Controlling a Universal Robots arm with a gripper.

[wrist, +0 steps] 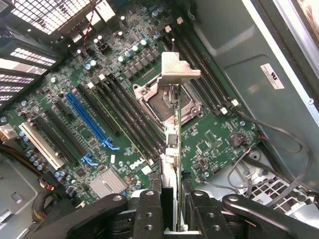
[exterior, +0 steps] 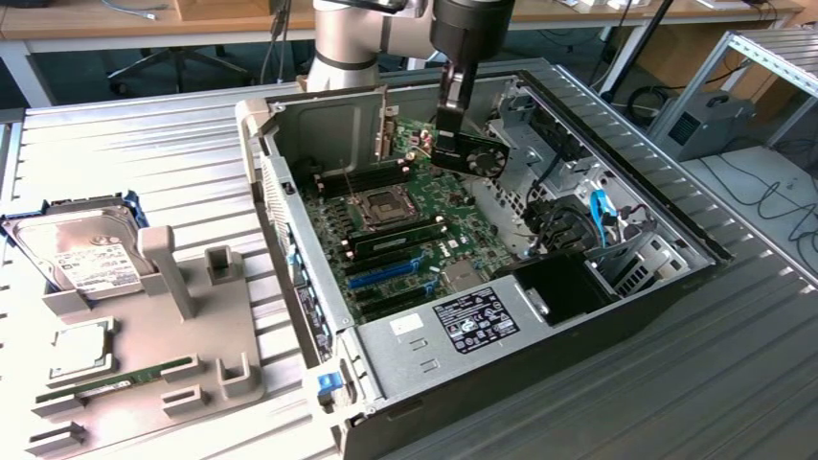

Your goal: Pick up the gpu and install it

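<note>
My gripper (exterior: pixel 449 142) hangs inside the open computer case (exterior: pixel 297 240), shut on the gpu (exterior: pixel 478 156). The gpu is a dark card with a small round black fan, held upright above the green motherboard (exterior: pixel 412 235), over its far end near the CPU socket (exterior: pixel 382 207). In the wrist view my gripper (wrist: pixel 173 211) clamps the gpu (wrist: pixel 173 130) edge-on, and the card's silvery end bracket (wrist: pixel 178 69) points away from me over the CPU socket (wrist: pixel 149 94). The blue expansion slot (wrist: pixel 87 119) lies off to one side of the card, apart from it.
Beside the case, on the exterior view's left, a grey fixture (exterior: pixel 160 369) carries a hard drive (exterior: pixel 79 251), a CPU chip (exterior: pixel 79 347) and a green memory stick (exterior: pixel 92 389). Cables (exterior: pixel 601 213) and a drive cage crowd the case's right side. A labelled power supply (exterior: pixel 476 321) sits at its near end.
</note>
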